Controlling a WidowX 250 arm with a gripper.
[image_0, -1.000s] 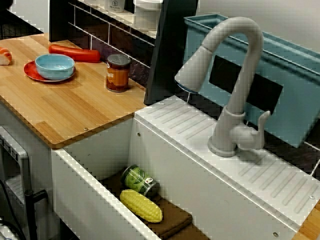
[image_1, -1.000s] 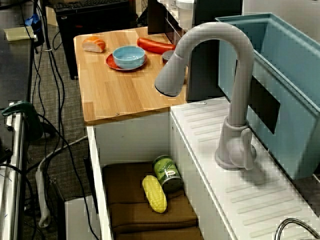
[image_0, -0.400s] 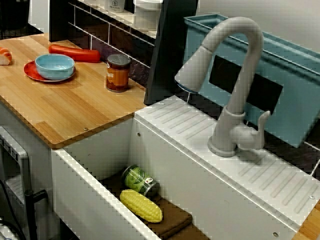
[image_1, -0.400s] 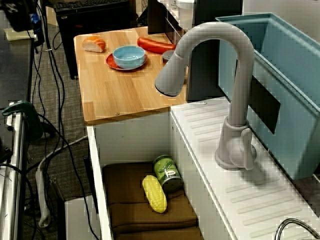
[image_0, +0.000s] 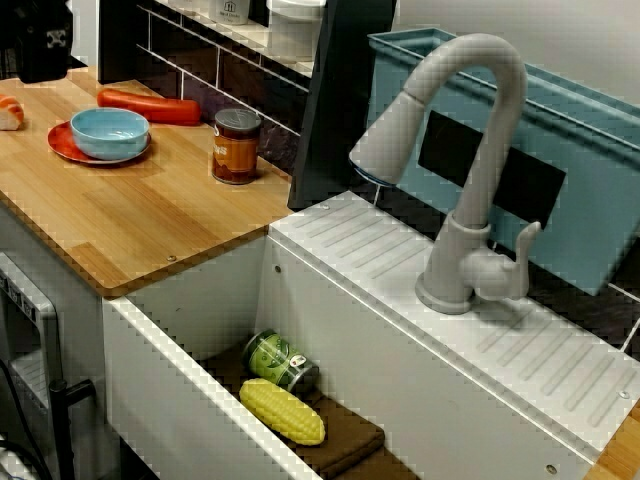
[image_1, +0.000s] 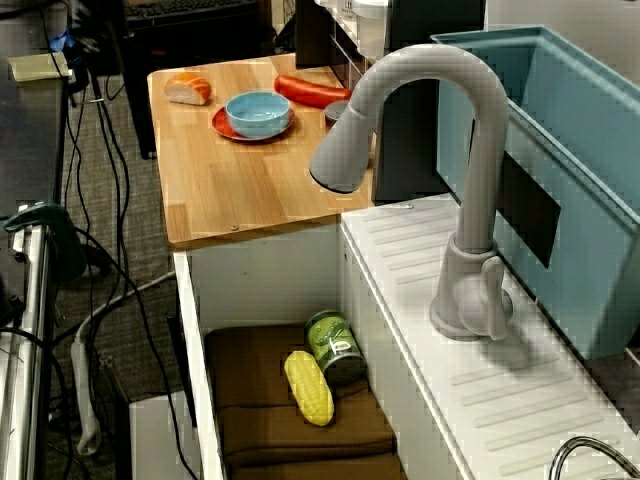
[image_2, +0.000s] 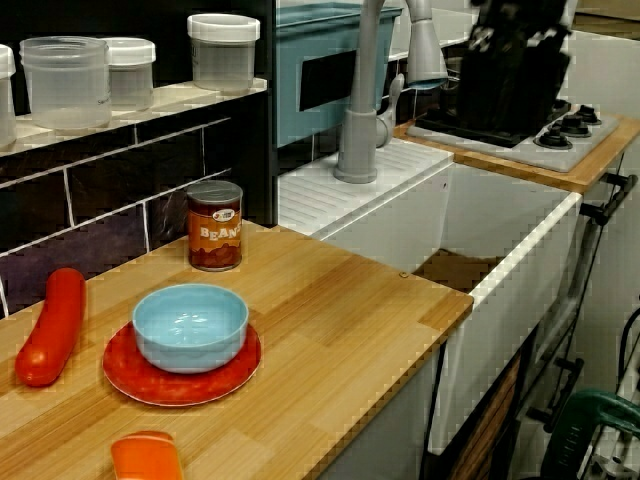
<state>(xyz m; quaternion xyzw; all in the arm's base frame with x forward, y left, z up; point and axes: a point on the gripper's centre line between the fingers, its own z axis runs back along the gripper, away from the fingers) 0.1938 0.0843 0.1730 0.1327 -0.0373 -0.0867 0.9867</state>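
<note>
Now | gripper (image_0: 45, 40) away from bread (image_0: 8, 112) | bowl (image_0: 109, 131) on plate (image_0: 58, 139) beside | jaws unclear

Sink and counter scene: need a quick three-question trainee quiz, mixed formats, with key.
1. True or false: the blue bowl sits on the red plate.
2. What lies beside the green can in the sink? A: corn cob. B: sponge. C: fork.
3. Fill in: the beans can stands upright on the wooden ___.

Key: 1 true; 2 A; 3 counter.
</note>
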